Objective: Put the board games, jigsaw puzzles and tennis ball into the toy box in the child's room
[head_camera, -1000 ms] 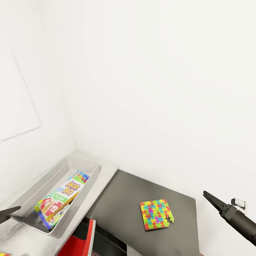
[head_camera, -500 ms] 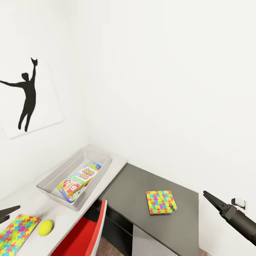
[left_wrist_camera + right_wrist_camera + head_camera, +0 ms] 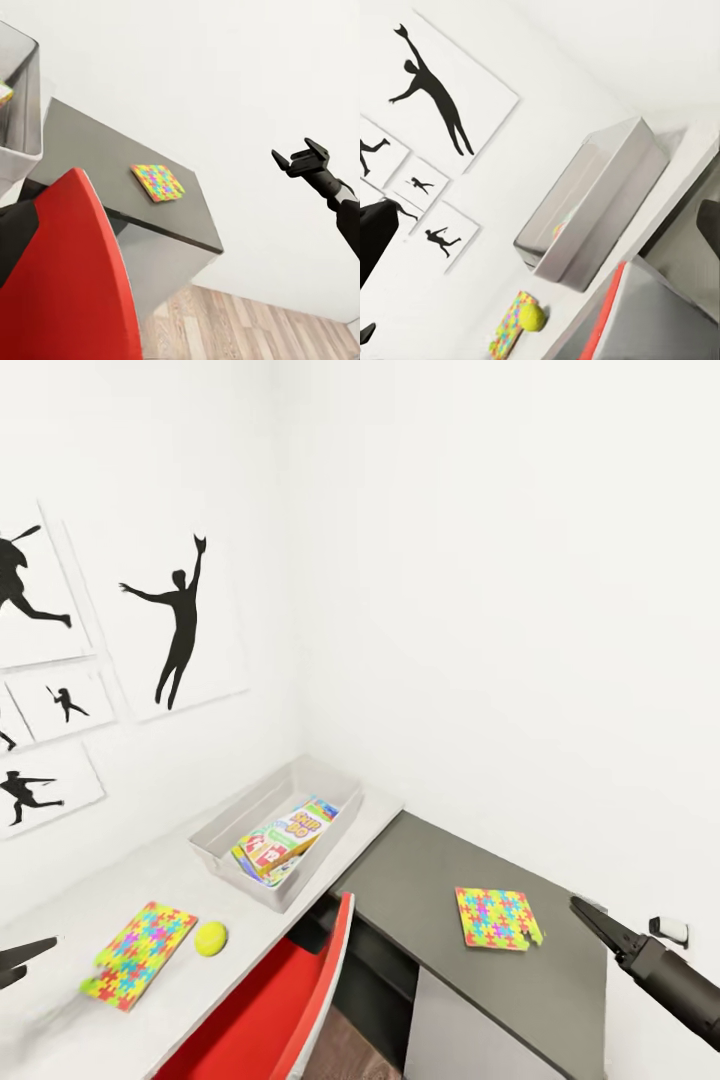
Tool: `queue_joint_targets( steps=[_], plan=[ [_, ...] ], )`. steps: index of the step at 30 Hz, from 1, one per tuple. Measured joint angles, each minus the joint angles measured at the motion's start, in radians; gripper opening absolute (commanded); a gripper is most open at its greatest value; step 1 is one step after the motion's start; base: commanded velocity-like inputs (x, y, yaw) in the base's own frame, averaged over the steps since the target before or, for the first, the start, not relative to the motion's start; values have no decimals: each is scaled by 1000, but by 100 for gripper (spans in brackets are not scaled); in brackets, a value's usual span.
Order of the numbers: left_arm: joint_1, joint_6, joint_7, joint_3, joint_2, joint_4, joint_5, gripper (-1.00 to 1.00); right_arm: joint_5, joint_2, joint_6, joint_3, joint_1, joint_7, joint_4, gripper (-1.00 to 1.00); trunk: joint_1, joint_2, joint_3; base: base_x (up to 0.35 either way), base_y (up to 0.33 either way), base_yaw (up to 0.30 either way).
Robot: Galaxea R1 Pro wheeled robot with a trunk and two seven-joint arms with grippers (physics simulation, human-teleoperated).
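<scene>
A long pale grey surface (image 3: 110, 920) runs along a white wall hung with black sports-silhouette pictures (image 3: 178, 622); at its far end sits a shallow light grey toy box (image 3: 222, 835) with sloping sides, holding a green, white and red Skip-Bo game box (image 3: 283, 834) stacked on other colourful flat boxes; nearer the camera on the same surface lie a small yellow-green tennis ball (image 3: 210, 938) and, just beside it, a thin square jigsaw puzzle of bright interlocked pieces (image 3: 140, 954); a second multicoloured jigsaw puzzle (image 3: 497, 918) lies on the lower dark grey side section (image 3: 420, 880), with one corner piece slightly detached; a red chair back (image 3: 270, 1000) stands in front of the surface.

The black left gripper (image 3: 22, 958) shows at the picture's left edge, near the first puzzle but apart from it; whether it is wide or narrow cannot be told; the black right gripper (image 3: 592, 919) hangs in the air to the right of the second puzzle, clear of it, holding nothing; in the left wrist view its (image 3: 300, 159) fingers stand apart.
</scene>
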Motion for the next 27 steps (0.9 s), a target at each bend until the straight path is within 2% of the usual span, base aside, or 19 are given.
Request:
queue_joint_targets(
  steps=[10,16,27],
  plan=[
    [0,0,0,0,0,0,-3,100,7,1,5,5,0,-8,-5,100,0,0,-1,-82,240,284],
    [0,-1,0,0,0,1,-1,100,13,-2,7,36,0,-10,-5,100,0,0,-5,-4,44,282],
    [-1,-1,0,0,0,0,-1,100,15,-7,13,46,0,-13,-5,100,0,0,-13,0,4,275]
  ],
)
